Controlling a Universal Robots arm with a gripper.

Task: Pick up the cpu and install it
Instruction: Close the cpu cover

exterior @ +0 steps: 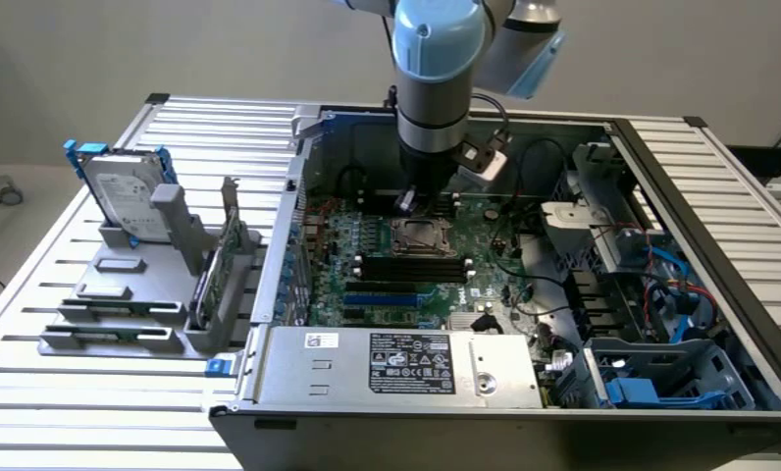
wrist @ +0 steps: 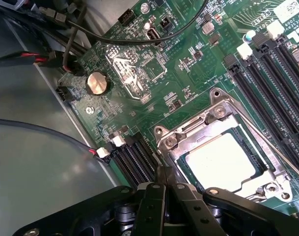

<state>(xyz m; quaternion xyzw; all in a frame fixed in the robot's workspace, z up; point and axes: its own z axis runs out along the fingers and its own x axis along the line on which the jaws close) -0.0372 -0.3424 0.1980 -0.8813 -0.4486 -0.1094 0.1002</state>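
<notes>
The cpu (wrist: pixel 223 162), a square chip with a pale shiny top, lies flat inside the metal-framed socket (wrist: pixel 213 105) on the green motherboard (wrist: pixel 188 59). My gripper (wrist: pixel 163 179) hangs just beside one corner of the socket frame, its black fingers pressed together with nothing between them. In the exterior view the arm reaches down into the open computer case, and the gripper (exterior: pixel 410 201) hovers just behind the socket and cpu (exterior: pixel 425 237).
Black memory slots (wrist: pixel 267 88) run along one side of the socket, more slots (wrist: pixel 134 160) along the other. Cables (wrist: pixel 46 132) cross the case floor. A hard drive with blue rails (exterior: pixel 127 191) stands in a rack at the exterior view's left. The power supply (exterior: pixel 410 363) is at the front.
</notes>
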